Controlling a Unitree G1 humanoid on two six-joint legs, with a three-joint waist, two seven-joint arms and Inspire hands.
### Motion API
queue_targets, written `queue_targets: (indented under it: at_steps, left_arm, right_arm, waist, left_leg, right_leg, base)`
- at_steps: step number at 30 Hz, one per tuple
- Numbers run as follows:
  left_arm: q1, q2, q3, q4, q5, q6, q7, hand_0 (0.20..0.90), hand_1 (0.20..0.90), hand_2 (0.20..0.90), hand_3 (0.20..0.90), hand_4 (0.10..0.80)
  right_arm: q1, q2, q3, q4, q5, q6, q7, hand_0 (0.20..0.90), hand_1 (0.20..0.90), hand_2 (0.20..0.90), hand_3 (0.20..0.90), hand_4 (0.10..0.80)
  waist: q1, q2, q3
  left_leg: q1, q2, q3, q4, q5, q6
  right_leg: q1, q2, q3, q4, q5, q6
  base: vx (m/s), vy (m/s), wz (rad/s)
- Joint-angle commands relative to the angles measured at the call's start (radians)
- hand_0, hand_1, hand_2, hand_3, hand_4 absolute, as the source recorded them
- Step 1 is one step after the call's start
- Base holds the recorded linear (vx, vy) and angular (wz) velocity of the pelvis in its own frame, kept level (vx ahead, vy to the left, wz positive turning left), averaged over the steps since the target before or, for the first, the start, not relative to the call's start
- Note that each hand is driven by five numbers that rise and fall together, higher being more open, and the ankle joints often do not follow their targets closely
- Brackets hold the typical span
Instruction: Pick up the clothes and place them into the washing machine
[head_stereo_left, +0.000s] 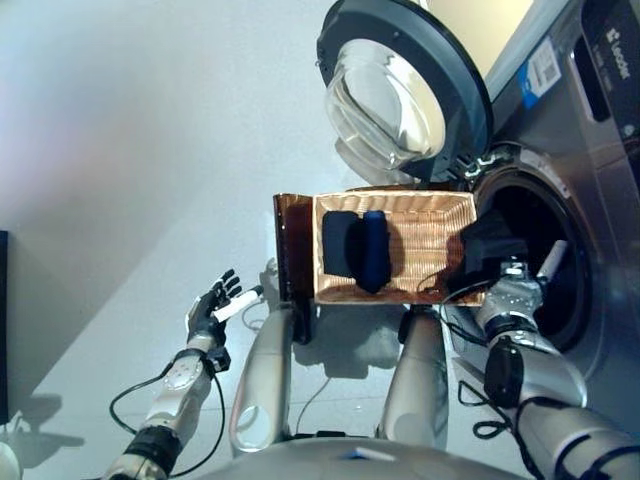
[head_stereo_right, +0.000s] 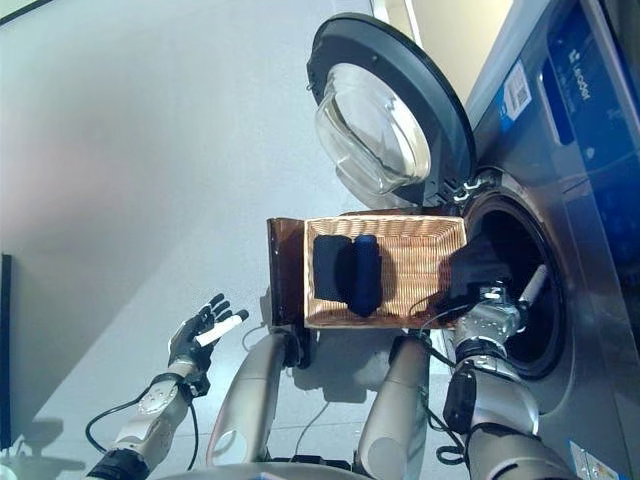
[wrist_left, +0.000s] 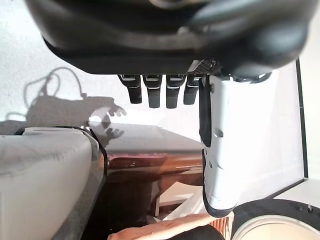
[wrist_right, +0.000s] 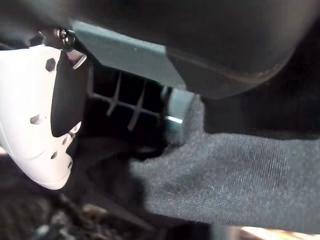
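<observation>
Overhead, from the left eye view: right hand reaches up at the mouth of the washing machine, its drum dark, w/ a black garment bunched over the fingers and lying across the machine's rim beside the wicker basket. Left hand is held up and well apart, over the pale floor, fingers spread and relaxed, holding nothing. Round door stands swung wide above the basket; dark folded clothes lie in the basket's left part.

Right eye view: same layout, garment at the drum opening, rest of the clothes in the basket.

Left wrist view: fingers short and straight, white-covered thumb alongside, nothing between them.

Right wrist view: dark grey, finely woven cloth fills the area past the white thumb cover; fingers hidden in it, so grasp can't be told.
</observation>
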Motion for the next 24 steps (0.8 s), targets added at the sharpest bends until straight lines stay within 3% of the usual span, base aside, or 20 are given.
queue_targets:
  at_steps: [1,7,11,15,24]
  left_arm:
    - [0.007,0.06,0.052,-0.015,-0.006,-0.049,0.026,0.9,0.9,0.9,0.9,0.8]
    - [0.006,0.058,0.045,-0.012,-0.015,-0.042,0.029,0.9,0.9,0.9,0.9,0.8]
    - [0.014,0.064,0.036,-0.03,-0.012,-0.039,0.028,0.9,0.9,0.9,0.9,0.8]
    - [0.023,0.084,0.03,-0.039,0.009,-0.037,0.029,0.9,0.9,0.9,0.9,0.8]
    - [0.036,0.103,0.03,-0.045,0.01,-0.041,0.03,0.9,0.9,0.9,0.9,0.8]
  right_arm:
    - [-0.039,-0.141,-0.083,0.012,0.069,-0.125,0.013,0.2,0.2,0.2,0.2,0.3]
    - [-0.029,-0.217,-0.161,0.094,0.097,-0.153,-0.053,0.2,0.2,0.2,0.2,0.3]
    - [-0.041,-0.262,-0.172,0.102,0.074,-0.168,-0.098,0.2,0.2,0.2,0.2,0.3]
    - [-0.053,-0.362,-0.192,0.102,0.02,-0.195,-0.177,0.2,0.2,0.2,0.2,0.3]
    - [-0.083,-0.459,-0.181,0.1,-0.041,-0.21,-0.249,0.2,0.2,0.2,0.2,0.3]
  waist:
    - [-0.002,-0.009,-0.042]
    - [-0.012,-0.003,-0.056]
    - [-0.015,0.006,-0.059]
    - [-0.025,0.012,-0.062]
    - [-0.029,0.011,-0.076]
  left_leg:
    - [0.071,0.111,-0.114,-0.047,0.009,-0.155]
    - [0.071,0.115,-0.115,-0.028,-0.012,-0.157]
    - [0.07,0.115,-0.109,-0.026,-0.017,-0.155]
    - [0.061,0.116,-0.103,-0.007,-0.028,-0.153]
    - [0.056,0.119,-0.098,0.009,-0.041,-0.153]
  right_leg:
    - [0.07,-0.049,0.067,-0.038,0.04,0.021]
    - [0.07,-0.049,0.072,-0.027,0.031,0.023]
    - [0.061,-0.047,0.083,-0.026,0.032,0.027]
    - [0.053,-0.051,0.09,-0.019,0.026,0.03]
    - [0.046,-0.05,0.103,-0.016,0.024,0.031]
  base:
    - [0.0,0.0,0.0]
    - [0.006,0.002,0.0]
    - [0.003,0.011,-0.02]
    - [0.005,0.016,-0.03]
    - [0.004,0.004,-0.02]
